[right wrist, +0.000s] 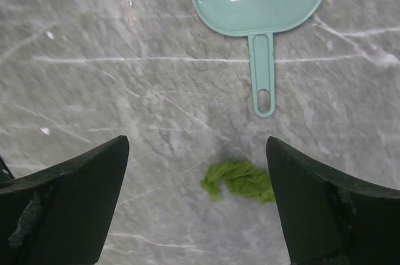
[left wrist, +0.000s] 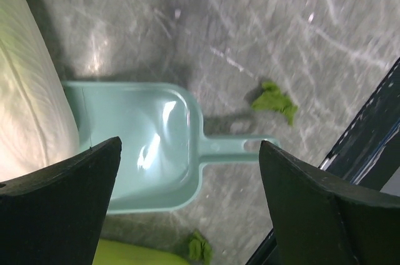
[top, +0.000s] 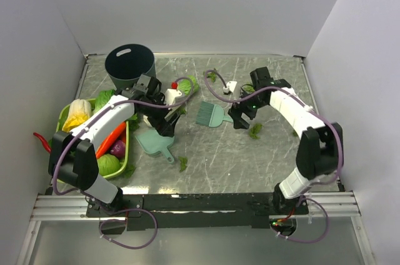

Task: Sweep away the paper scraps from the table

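Small crumpled green paper scraps (top: 255,130) scattered apart, flat on the grey white-veined marble table (top: 225,152).

A robotics lab test cell: plain white panels (top: 187,9) box in the marble-patterned table (top: 269,152) on three sides. The left arm (top: 106,121) and right arm (top: 294,109) stand bolted on an aluminium rail (top: 62,205) at its near edge.

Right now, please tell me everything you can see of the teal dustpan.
The teal dustpan looks like glossy plastic: a shallow rounded tray with raised walls and a short flat handle with a hole at its end. It lies flat on the table, hollow side up, and appears empty. Its open mouth faces the pale cabbage; whether they touch I cannot tell. A paper scrap lies near the handle, apart. The open left hand hovers above it.
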{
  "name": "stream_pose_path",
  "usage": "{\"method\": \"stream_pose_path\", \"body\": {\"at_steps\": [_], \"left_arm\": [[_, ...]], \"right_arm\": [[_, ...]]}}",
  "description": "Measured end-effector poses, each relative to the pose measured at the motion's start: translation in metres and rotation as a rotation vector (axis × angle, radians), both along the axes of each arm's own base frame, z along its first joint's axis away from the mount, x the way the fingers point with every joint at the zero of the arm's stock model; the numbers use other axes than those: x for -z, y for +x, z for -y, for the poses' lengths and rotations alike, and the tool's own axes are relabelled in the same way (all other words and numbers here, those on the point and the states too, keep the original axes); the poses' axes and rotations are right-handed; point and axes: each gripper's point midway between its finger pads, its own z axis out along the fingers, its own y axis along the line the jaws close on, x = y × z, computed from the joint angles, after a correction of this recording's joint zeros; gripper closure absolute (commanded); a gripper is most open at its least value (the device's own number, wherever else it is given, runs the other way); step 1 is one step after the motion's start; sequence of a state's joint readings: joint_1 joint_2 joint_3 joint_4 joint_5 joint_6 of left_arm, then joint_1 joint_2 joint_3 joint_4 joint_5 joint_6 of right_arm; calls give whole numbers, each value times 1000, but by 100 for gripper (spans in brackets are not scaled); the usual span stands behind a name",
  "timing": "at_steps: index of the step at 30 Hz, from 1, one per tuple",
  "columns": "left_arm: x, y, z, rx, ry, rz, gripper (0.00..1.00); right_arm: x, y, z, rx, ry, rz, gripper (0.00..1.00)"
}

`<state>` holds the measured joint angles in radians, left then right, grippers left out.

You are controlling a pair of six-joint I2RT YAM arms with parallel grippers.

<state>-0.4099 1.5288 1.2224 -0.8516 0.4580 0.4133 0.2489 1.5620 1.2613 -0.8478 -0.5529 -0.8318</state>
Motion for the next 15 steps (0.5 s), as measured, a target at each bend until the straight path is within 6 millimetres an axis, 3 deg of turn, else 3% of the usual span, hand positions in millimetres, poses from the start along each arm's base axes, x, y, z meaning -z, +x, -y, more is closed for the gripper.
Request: {"method": "stream_pose_path", "body": {"at_steps": [4, 11, 15], "left_arm": [[-5, 4, 8, -24, -44, 2, 10], [-40, 24, 24, -56, -137, 56, 10], [-48, 36, 26, -137, -187, 52, 10]], "right_arm": [[20, 14, -2, -61, -26, -25, 15], [28, 49, -7, -121, -50, 50, 15], [41, 63, -8, -135, -92, 95, 16]]}}
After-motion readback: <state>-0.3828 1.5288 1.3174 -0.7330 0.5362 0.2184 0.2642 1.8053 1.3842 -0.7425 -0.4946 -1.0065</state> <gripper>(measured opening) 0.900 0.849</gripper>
